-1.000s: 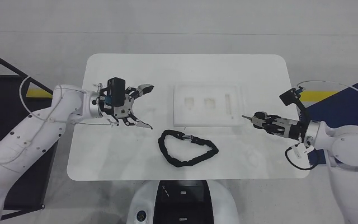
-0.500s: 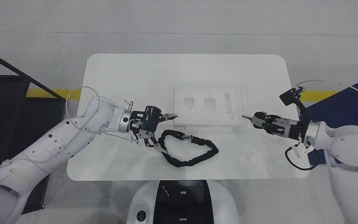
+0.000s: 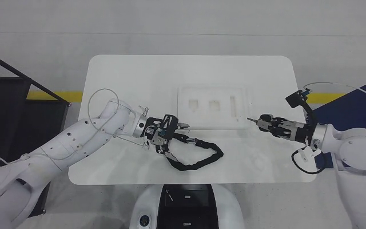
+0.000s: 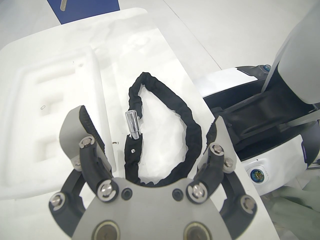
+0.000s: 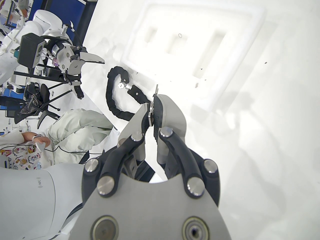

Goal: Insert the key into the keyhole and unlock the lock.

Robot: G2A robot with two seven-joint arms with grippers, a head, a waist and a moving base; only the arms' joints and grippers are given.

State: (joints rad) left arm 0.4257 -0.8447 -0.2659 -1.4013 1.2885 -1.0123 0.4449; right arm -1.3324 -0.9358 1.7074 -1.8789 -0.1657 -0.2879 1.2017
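Near the front edge of the table (image 3: pixel 114 74), at its middle, a black chain lock (image 3: pixel 216 151) lies in a loop, with its silver cylinder (image 4: pixel 132 124) on the loop's far side. The left gripper (image 3: pixel 175 137) hangs over the loop's left part, fingers spread wide. Beyond it, a white foam tray (image 3: pixel 183 123) sits at the centre. Toward the right edge, the right gripper (image 3: pixel 264 123) pinches the key (image 3: pixel 251 121), whose blade points at the tray.

the left gripper (image 3: pixel 175 137) has swept from the left-centre of the top view toward the middle. its open jaws now straddle the left end of the black fabric-sleeved chain lock (image 3: pixel 201 157).
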